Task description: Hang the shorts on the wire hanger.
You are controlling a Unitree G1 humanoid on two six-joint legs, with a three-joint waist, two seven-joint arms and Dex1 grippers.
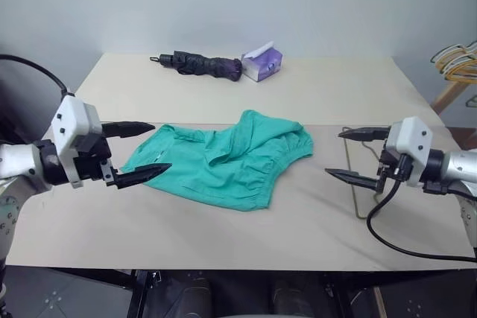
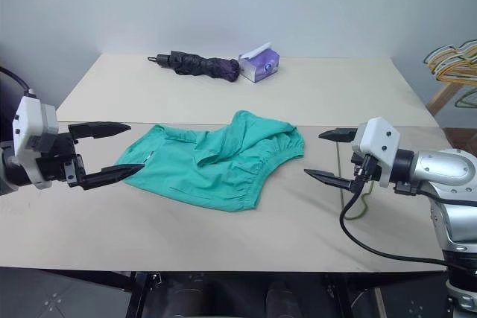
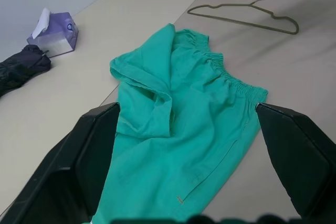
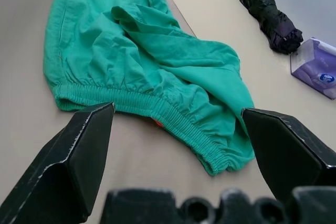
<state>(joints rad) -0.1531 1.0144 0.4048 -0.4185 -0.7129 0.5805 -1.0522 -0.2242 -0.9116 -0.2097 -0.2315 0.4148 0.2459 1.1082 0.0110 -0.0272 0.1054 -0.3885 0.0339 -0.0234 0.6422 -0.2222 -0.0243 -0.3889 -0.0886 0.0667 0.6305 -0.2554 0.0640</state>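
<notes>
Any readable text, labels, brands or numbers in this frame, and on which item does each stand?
No text can be read.
Tissue box: a round blue mark on its purple side, too small and blurred to read.
Shorts: a small orange tag shows at the waistband in the right wrist view, nothing legible.
Umbrella and wire hanger: no markings seen.

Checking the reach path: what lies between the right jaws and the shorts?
Bare table lies between the open right gripper and the shorts, seen in both eye views.
</notes>
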